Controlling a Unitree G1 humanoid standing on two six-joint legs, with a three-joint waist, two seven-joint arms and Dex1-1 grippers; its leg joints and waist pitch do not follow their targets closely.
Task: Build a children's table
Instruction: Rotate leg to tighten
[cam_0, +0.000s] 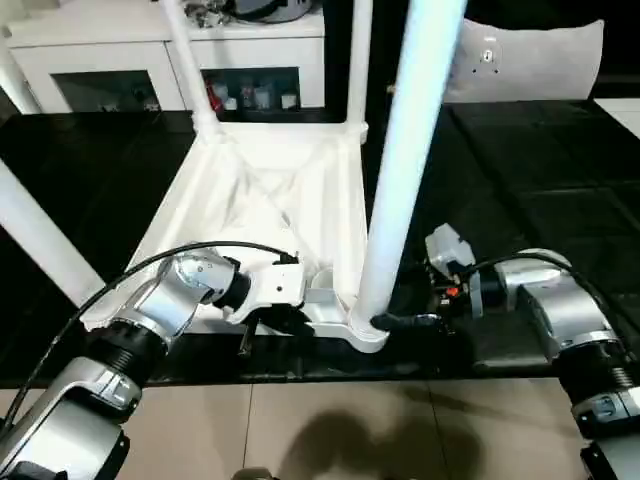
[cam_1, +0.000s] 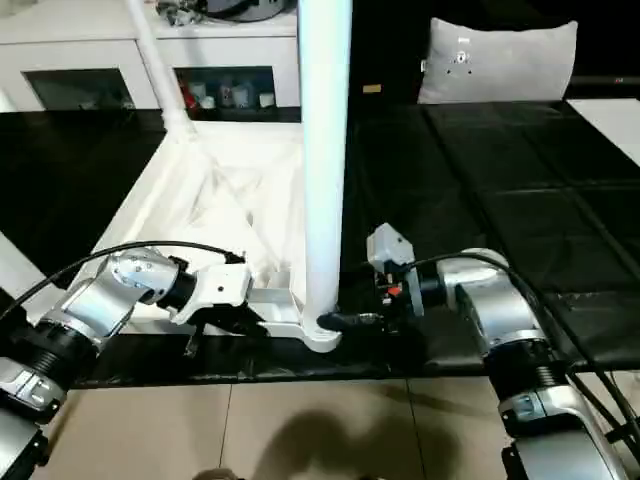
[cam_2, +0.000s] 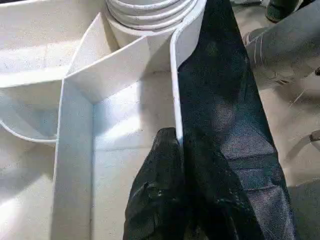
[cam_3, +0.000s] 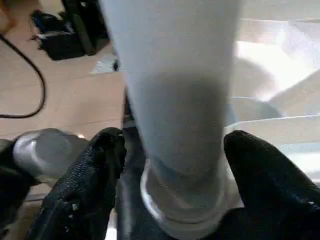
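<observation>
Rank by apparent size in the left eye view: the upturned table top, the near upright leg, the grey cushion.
1. table top
2. near leg, though nearness to the camera enlarges it
3. cushion

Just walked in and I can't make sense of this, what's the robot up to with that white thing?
It is assembling a children's table, whose top lies upside down on the dark surface. The left gripper is shut on the top's near rim. The right gripper has a finger on each side of the base of the near leg, which stands upright in its corner socket.

No text or label (anywhere in view) can be read.
</observation>
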